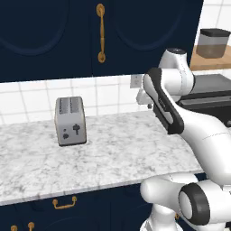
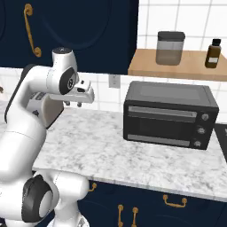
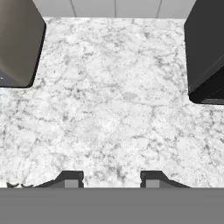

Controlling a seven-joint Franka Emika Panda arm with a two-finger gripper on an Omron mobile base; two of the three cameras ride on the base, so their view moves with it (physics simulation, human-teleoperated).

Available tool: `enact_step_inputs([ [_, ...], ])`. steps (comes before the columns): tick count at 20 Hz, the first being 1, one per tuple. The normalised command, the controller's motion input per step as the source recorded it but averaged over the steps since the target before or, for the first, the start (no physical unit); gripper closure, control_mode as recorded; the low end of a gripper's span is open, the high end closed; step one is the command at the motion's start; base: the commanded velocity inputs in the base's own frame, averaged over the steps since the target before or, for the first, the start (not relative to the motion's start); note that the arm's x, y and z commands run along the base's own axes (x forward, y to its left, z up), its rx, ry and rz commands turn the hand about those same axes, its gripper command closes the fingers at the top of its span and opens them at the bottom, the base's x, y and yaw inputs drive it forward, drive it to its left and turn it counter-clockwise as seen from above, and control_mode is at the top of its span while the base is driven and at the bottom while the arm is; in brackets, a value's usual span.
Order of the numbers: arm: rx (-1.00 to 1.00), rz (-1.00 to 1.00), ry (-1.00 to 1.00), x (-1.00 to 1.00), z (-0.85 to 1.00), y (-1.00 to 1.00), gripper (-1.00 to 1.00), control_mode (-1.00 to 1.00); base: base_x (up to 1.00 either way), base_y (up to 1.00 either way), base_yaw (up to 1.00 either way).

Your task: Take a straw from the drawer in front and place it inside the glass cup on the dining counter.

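Note:
My gripper point(image 3: 111, 177) hangs open over a marble worktop point(image 3: 113, 100), with nothing between its two dark fingertips. In the right base view the gripper point(image 2: 72, 104) points down above the worktop point(image 2: 133, 155), between a toaster and a black oven. Below the worktop edge runs a shut navy drawer front with a curved brass pull point(image 1: 64, 204); another such pull point(image 2: 174, 201) sits under the oven side. The straw is hidden. The glass cup and the dining counter are out of view.
A silver toaster point(image 1: 70, 121) stands at the left of the worktop and a black toaster oven point(image 2: 170, 114) at the right. Above are navy wall cabinets point(image 1: 54, 31) and a wooden shelf point(image 2: 177, 66) holding a grey canister and a brown bottle.

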Motion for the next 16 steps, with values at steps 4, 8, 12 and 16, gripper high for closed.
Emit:
enact_step_inputs([
  [4, 0.00, 0.00, 0.00, 0.00, 0.00, 0.00, -1.00, 1.00, -0.15, 0.00, 0.00],
  [8, 0.00, 0.00, 0.00, 0.00, 0.00, 0.00, -1.00, 1.00, -0.96, -0.12, -0.05],
  [12, 0.00, 0.00, 0.00, 0.00, 0.00, 0.00, -1.00, 1.00, -0.35, -0.55, 0.09],
  [16, 0.00, 0.00, 0.00, 0.00, 0.00, 0.00, -1.00, 1.00, 0.10, -0.75, 0.45],
])
